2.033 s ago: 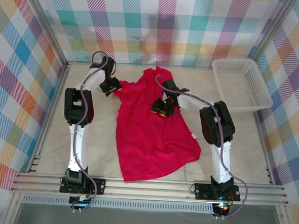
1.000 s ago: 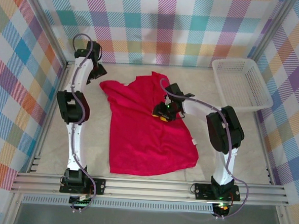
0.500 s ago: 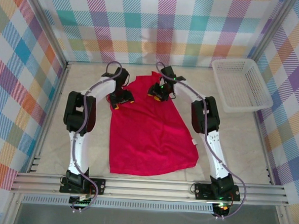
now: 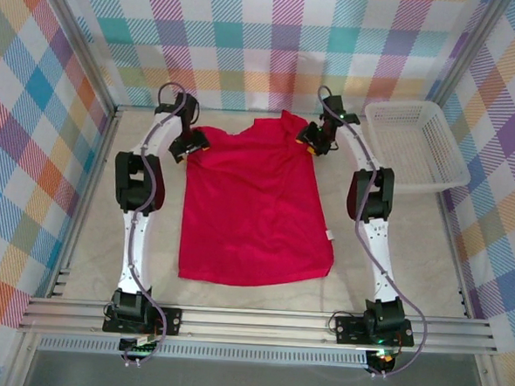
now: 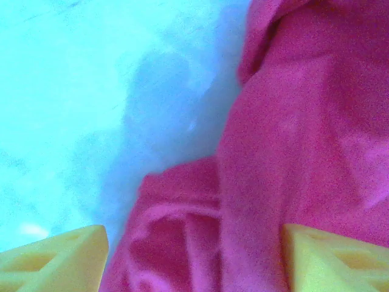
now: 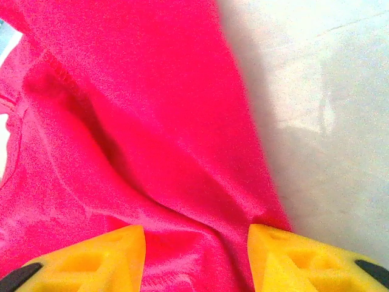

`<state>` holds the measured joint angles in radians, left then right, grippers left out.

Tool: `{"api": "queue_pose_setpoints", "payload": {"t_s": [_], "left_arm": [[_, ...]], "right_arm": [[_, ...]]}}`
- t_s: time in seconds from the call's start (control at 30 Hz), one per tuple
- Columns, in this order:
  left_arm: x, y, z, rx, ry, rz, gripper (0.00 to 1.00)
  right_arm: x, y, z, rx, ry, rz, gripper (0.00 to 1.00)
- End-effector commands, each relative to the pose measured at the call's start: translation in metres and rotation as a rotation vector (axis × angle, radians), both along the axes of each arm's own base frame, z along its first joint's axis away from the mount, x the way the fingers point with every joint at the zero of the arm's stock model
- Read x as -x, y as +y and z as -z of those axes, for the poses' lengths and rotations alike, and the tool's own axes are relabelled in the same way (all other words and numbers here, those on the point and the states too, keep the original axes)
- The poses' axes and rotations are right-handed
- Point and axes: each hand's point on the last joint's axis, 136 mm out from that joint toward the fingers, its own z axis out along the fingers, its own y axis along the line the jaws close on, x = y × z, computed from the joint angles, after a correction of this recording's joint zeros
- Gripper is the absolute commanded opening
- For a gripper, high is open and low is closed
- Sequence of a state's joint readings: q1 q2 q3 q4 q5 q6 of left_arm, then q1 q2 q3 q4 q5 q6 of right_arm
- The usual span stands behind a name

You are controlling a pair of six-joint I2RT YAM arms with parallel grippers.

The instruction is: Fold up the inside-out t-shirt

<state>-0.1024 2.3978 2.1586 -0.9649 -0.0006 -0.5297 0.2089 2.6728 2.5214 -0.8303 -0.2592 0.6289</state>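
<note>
Both arms swing outward toward far corners; t-shirt [image 4: 252,206] now lies spread flat mid-surface [image 4: 394,254], collar at far edge. Left gripper [image 4: 193,144] wide over 1 shoulder, holding nothing. Right gripper [image 4: 314,137] half-closed astride other shoulder's fold; cannot tell if gripping. Likely purpose: flatten cloth before folding.

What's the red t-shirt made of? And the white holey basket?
The red t-shirt looks like soft, matte cloth: it wrinkles and shows stitched seams. The white basket is probably stiff plastic, judging by its even mesh walls.
</note>
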Motion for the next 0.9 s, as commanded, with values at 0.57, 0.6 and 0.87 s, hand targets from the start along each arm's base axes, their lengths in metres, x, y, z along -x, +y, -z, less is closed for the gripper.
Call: {"api": "queue_pose_setpoints", "payload": {"t_s": [0.57, 0.6, 0.87], "left_arm": [[0.193, -0.094, 0.033, 0.142, 0.036, 0.157, 0.75], [0.188, -0.095, 0.037, 0.131, 0.049, 0.168, 0.75], [0.122, -0.077, 0.039, -0.007, 0.035, 0.17, 0.75]], "right_arm": [[0.252, 0.035, 0.023, -0.105, 0.154, -0.169, 0.49], [0.248, 0.032, 0.028, -0.08, 0.164, -0.172, 0.48], [0.164, -0.02, 0.035, 0.081, 0.127, -0.111, 0.45]]}}
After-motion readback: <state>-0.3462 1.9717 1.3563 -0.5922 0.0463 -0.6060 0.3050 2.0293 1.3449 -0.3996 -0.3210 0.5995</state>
